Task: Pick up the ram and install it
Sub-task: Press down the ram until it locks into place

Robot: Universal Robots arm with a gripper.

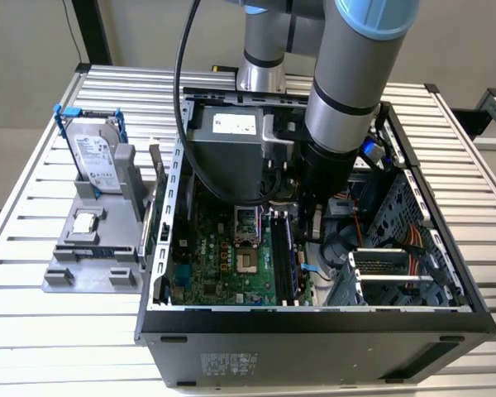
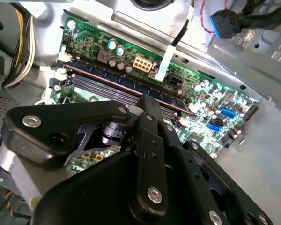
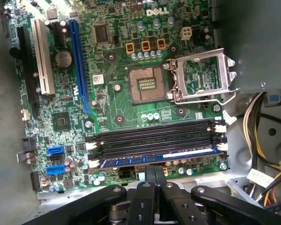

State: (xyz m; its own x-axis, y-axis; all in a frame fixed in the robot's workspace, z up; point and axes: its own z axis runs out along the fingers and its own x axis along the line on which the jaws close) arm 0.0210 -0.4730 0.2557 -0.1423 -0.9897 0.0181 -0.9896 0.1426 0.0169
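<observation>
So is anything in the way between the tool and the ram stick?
Nothing that I can see. In the first wrist view the tool has its tips right up against the ram. The ram lies along the motherboard slot nearest the tool, with no cable or part between them.

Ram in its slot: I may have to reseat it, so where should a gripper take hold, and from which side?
Probably the long top edge near its middle, pinching the two flat faces and coming straight down from above. The ram stands on edge in its slot, with white latches at both ends and empty slots close alongside, so that edge alone looks free.
</observation>
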